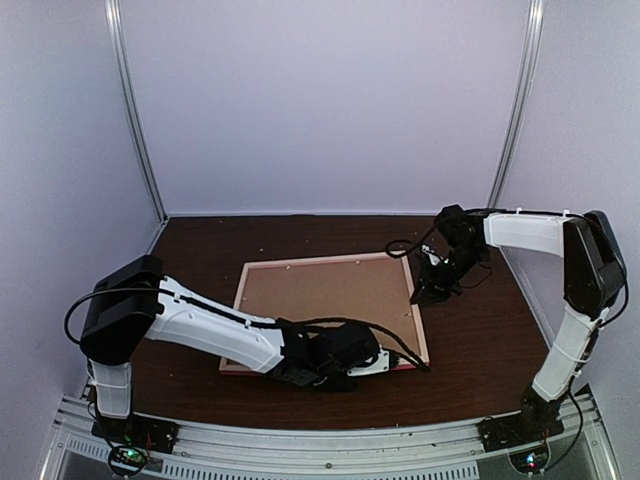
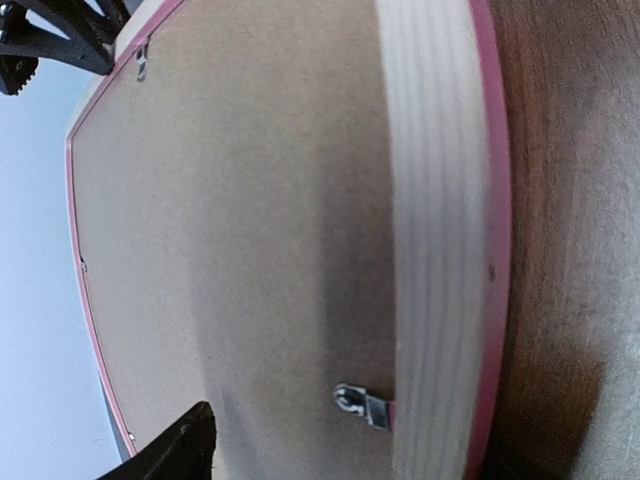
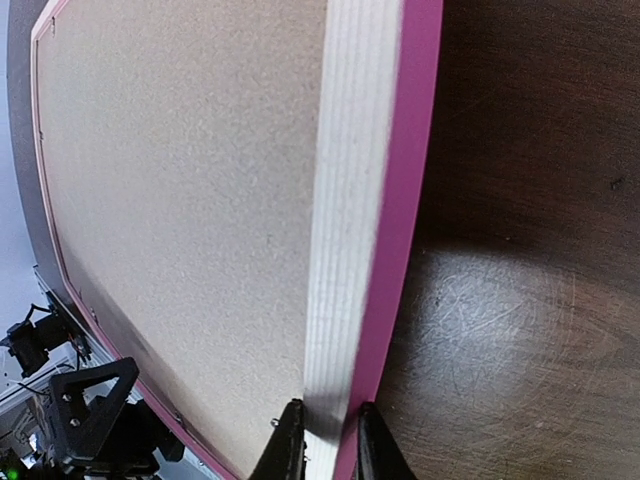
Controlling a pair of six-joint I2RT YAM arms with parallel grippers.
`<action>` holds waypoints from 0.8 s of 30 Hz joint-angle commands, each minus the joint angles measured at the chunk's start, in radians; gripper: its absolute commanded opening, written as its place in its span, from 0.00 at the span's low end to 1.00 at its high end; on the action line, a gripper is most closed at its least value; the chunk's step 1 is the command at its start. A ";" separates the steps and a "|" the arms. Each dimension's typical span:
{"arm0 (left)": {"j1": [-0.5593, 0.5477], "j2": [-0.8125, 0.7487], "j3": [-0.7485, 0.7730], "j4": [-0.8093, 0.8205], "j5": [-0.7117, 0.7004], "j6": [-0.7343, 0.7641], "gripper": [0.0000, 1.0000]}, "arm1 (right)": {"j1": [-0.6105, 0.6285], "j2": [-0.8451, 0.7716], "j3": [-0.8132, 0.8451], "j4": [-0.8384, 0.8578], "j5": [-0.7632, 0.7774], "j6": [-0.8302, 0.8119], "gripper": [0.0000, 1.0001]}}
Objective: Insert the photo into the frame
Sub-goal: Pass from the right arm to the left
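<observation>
The frame (image 1: 320,260) lies on the dark table with its pale wood back up and pink edges showing. A plain brown backing board (image 1: 325,305) fills it. The photo is hidden or out of view. My right gripper (image 1: 432,290) is at the frame's right bar, about midway along it. In the right wrist view its fingers (image 3: 290,445) are shut on either side of that bar (image 3: 350,200). My left gripper (image 1: 375,362) is over the frame's near bar (image 2: 435,250), open. One finger (image 2: 170,450) hovers over the board (image 2: 230,220), apart from the bar.
A small metal tab (image 2: 362,405) sticks from the near bar onto the board. Dark wooden table (image 1: 480,350) surrounds the frame. Pale walls enclose the back and sides, and a metal rail (image 1: 330,440) runs along the near edge.
</observation>
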 commanded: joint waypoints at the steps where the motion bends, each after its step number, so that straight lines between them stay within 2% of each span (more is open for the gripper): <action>1: 0.002 -0.002 -0.032 0.052 -0.080 0.019 0.76 | 0.003 -0.029 0.042 -0.007 -0.079 -0.027 0.00; 8: 0.002 -0.042 -0.062 0.075 -0.116 0.010 0.44 | 0.003 -0.017 0.033 -0.009 -0.080 -0.037 0.04; 14: 0.002 -0.078 -0.080 0.101 -0.153 0.016 0.32 | 0.003 -0.018 0.032 -0.021 -0.074 -0.046 0.07; 20: 0.002 -0.119 -0.089 0.111 -0.182 0.033 0.22 | -0.004 -0.044 0.064 -0.062 -0.049 -0.061 0.16; 24: 0.002 -0.153 -0.067 0.072 -0.194 0.042 0.12 | -0.009 -0.073 0.094 -0.089 -0.036 -0.071 0.23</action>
